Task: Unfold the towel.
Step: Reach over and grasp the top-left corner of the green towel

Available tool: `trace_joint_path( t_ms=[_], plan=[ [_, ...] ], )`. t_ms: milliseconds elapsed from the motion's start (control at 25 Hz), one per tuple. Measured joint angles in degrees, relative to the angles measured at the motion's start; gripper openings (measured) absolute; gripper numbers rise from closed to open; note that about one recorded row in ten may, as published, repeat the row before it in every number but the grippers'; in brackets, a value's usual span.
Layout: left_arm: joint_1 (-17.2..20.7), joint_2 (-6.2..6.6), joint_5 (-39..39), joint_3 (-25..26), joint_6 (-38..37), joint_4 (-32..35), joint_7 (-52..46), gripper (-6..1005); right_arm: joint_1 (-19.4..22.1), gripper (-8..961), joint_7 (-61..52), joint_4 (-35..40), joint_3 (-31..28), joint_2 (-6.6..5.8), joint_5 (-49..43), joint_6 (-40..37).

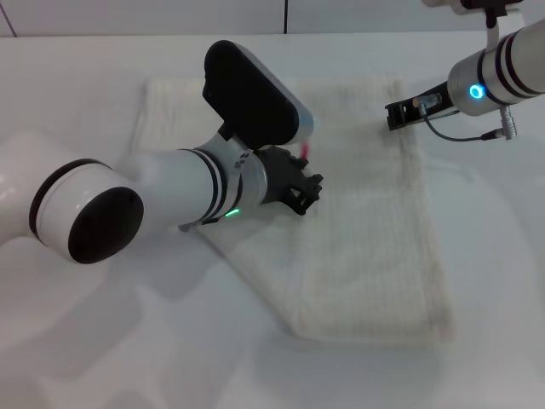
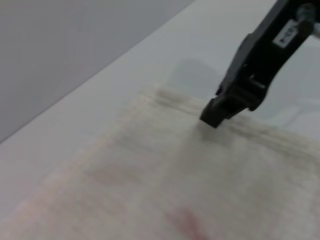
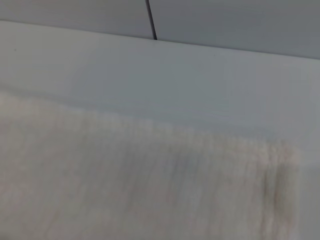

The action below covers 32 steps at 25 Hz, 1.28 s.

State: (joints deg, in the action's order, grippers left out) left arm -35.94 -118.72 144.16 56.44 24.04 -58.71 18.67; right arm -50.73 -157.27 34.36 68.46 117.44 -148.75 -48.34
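Note:
The cream-white ribbed towel (image 1: 375, 239) lies on the white table, with its near-left part folded over along a diagonal edge. My left gripper (image 1: 300, 192) is over the towel's middle and is closing on a raised corner that carries the small red tag (image 1: 305, 152). My right gripper (image 1: 397, 115) is low at the towel's far right corner. It also shows in the left wrist view (image 2: 216, 116), with its black tip at the towel's edge (image 2: 170, 97). The right wrist view shows only the towel (image 3: 125, 190), the table and the wall.
The white table (image 1: 102, 358) runs all round the towel. A wall with a dark seam (image 3: 151, 22) stands behind the table's far edge. My left arm's white forearm (image 1: 128, 192) lies across the towel's left part.

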Motion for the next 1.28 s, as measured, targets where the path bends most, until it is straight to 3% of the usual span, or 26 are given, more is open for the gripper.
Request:
trace_joint_path(
  t_ms=[240,280,400,560,640,760,960,1280],
  plan=[
    [0.23,0.10,0.16,0.46,3.48,-2.43,0.03,226,0.18,0,0.03,0.07,0.00,0.05,-0.05,0.11],
    [1.89,0.13,2.53,1.23,8.43,-8.30,-0.34,206,0.18,0,0.04,0.08,0.00,0.06,-0.06,0.15],
    [3.85,0.05,5.21,2.08,12.03,-13.15,-0.45,147,0.19,0,0.04,0.08,0.00,0.07,-0.06,0.16],
    [7.42,0.07,12.22,4.14,23.34,-25.43,-4.29,64,0.24,0,0.04,0.10,0.00,0.07,-0.06,0.14],
    [7.91,0.12,14.62,4.31,26.61,-28.18,-6.26,23,0.26,-1,0.04,0.09,0.00,0.07,-0.06,0.13],
    [8.53,0.15,19.53,4.31,34.46,-33.47,-10.01,23,0.37,-1,0.04,0.07,0.00,0.07,-0.06,0.16],
    [9.01,0.19,21.19,4.57,44.25,-39.73,-13.24,24,0.43,-1,0.04,-0.15,0.00,0.07,-0.06,0.40],
    [9.20,0.31,21.42,8.36,55.77,-41.82,-15.18,26,0.93,-1,0.04,0.09,0.09,0.15,-0.06,0.30]
  ],
)
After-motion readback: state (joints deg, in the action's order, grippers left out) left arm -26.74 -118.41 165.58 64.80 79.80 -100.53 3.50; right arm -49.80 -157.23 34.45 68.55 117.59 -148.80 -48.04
